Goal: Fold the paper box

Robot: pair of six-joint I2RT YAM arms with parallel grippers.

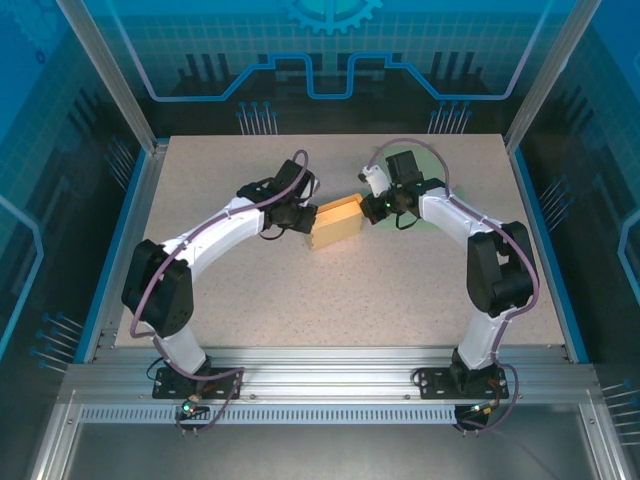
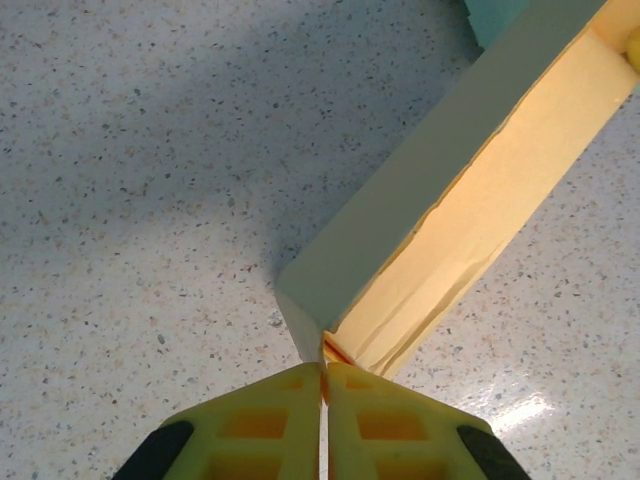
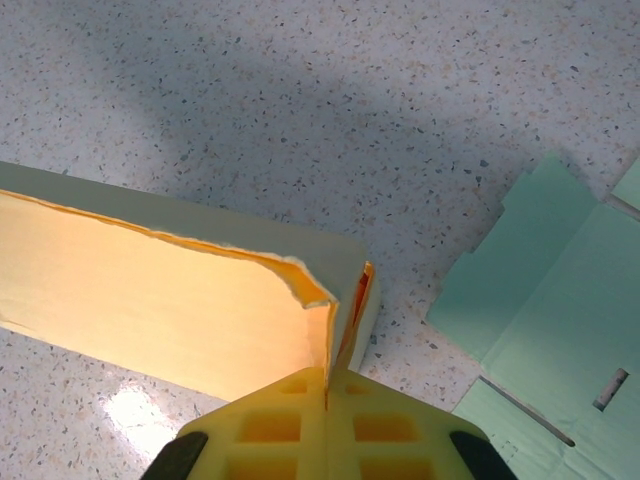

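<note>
The paper box (image 1: 338,222) is a long, shallow yellow tray held up above the table between the two arms. My left gripper (image 1: 303,216) is at its left end. In the left wrist view the yellow fingers (image 2: 270,410) are shut, pinching the corner of the box (image 2: 400,200) where an end flap tucks in. At the right end is my right gripper (image 1: 376,206). Its fingers (image 3: 270,425) are shut on the thin end wall of the box (image 3: 150,290), whose torn-looking top edge curls inward.
A flat, unfolded green paper sheet (image 3: 560,320) lies on the speckled table (image 1: 400,290) just right of the box's right end. A corner of it (image 2: 500,15) shows past the far end of the box. Blue enclosure walls and rails surround the table.
</note>
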